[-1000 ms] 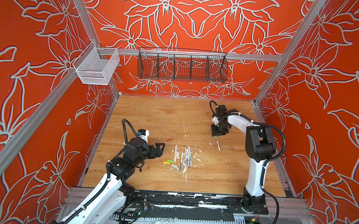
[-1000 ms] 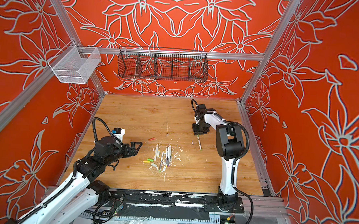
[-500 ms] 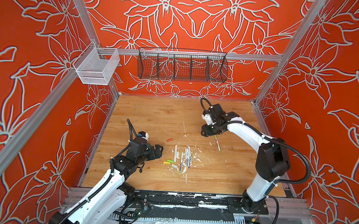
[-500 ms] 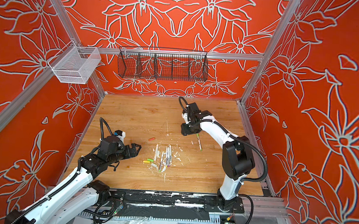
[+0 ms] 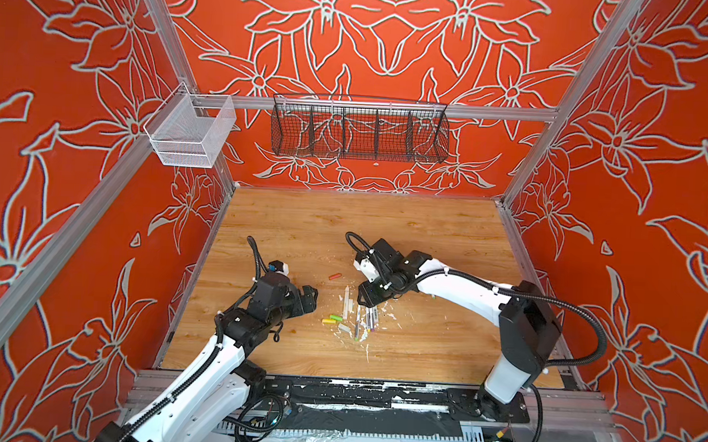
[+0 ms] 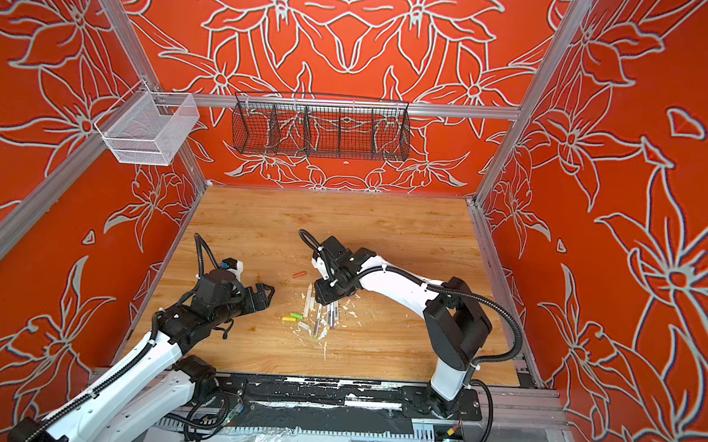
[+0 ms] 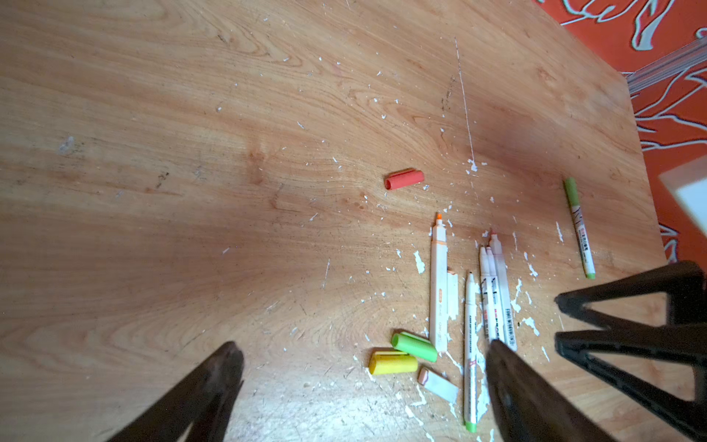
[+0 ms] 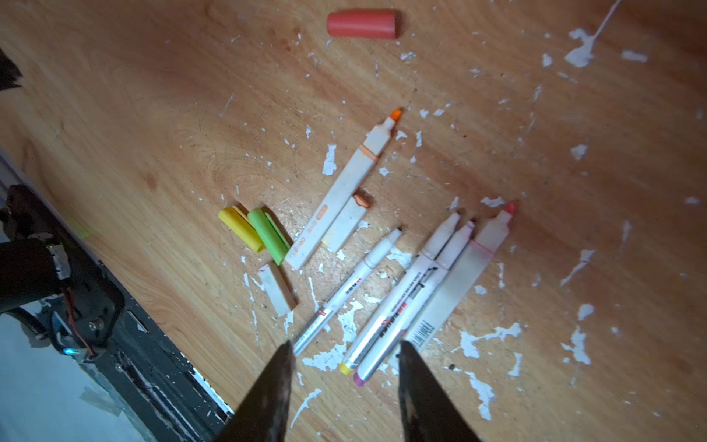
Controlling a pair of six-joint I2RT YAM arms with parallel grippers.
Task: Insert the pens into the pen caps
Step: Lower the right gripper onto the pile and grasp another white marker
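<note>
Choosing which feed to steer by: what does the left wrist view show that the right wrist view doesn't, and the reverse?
Left wrist only: a green-capped pen lying apart from the cluster, and the wall beyond the table.

Right wrist only: the black front rail, and two pens' yellow and purple ends, seen in the gap of the open right gripper.

Both: the red cap, yellow cap, green cap and orange-tipped pen, all loose on the table.
</note>
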